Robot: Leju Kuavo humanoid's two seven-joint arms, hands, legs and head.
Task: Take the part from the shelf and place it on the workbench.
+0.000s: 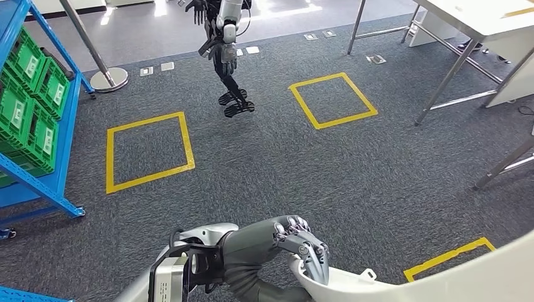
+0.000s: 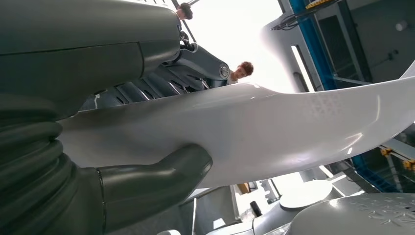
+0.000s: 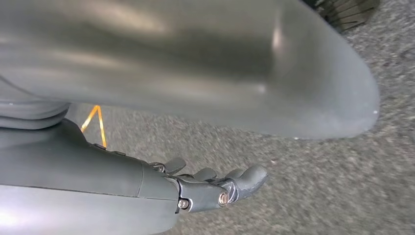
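**Left hand carries the white part over open carpet**

Head view: the left hand [image 1: 301, 244] sits low in the middle of the picture, its dark fingers [image 1: 310, 249] curled over the near end of a long white curved part [image 1: 403, 283]. The part runs from the hand toward the lower right corner, hanging above the grey carpet [image 1: 271, 170]. Three yellow taped squares mark the floor: one to the left [image 1: 148, 151], one further ahead [image 1: 332, 99], and a corner of another [image 1: 448, 257] just beside the part's upper edge. A blue shelf [image 1: 44, 182] with green crates [image 1: 25, 107] stands along the left edge. Steel-legged white tables [image 1: 466, 38] stand at the upper right. Another robot [image 1: 228, 56] stands ahead, between the two far squares, near a stanchion base [image 1: 108, 79]. The carpet between the shelf and the tables lies open.

Left wrist view: the part [image 2: 254, 132] spans the picture, pinched between the thick grey thumb [image 2: 156, 178] on one face and the dark fingers [image 2: 147, 90] on the other. The hand [image 2: 73, 122] holds it firmly. A person's head [image 2: 242, 70] shows beyond the part's edge.

Right wrist view: the right hand [image 3: 195, 188] hangs over the carpet [image 3: 318, 186], fingers [image 3: 247, 178] loosely curled in and holding nothing. A yellow line [image 3: 95, 122] crosses the floor behind it.
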